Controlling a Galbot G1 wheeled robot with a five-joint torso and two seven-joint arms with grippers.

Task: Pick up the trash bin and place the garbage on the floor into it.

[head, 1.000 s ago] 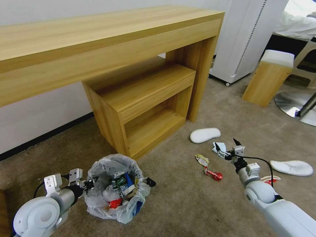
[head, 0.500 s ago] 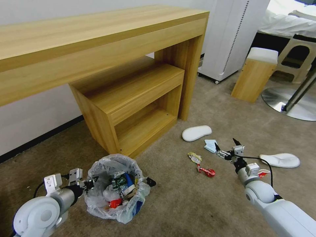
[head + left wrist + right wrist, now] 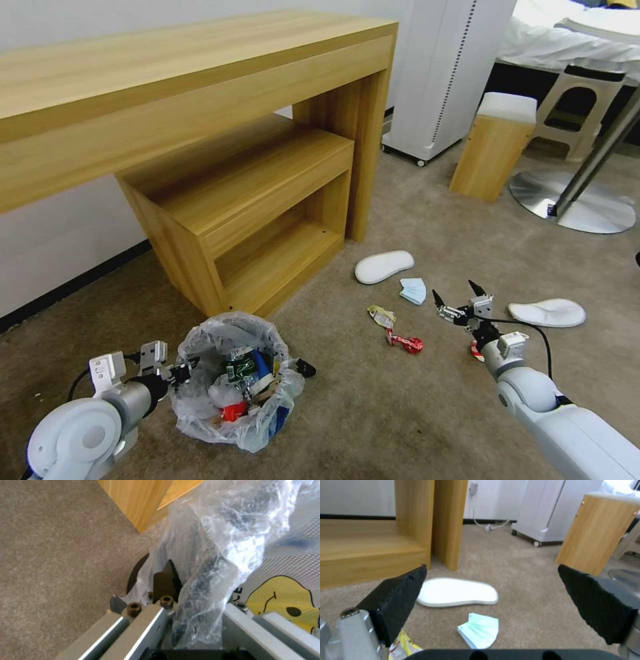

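Left gripper (image 3: 181, 371) is clamped on the bin (image 3: 235, 380) rim. Right gripper (image 3: 459, 298) hangs wide open and empty, mask (image 3: 414, 290) just ahead, slipper (image 3: 383, 266) beyond.

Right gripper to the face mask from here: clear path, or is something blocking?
Probably yes. The right gripper hangs open above the carpet, and the face mask lies just beyond its fingertips with bare carpet between. The slipper sits farther back, not in the way.

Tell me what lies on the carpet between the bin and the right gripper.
Head view: between the bin and the open right gripper lie a yellow wrapper and a red wrapper; the rest is bare carpet.
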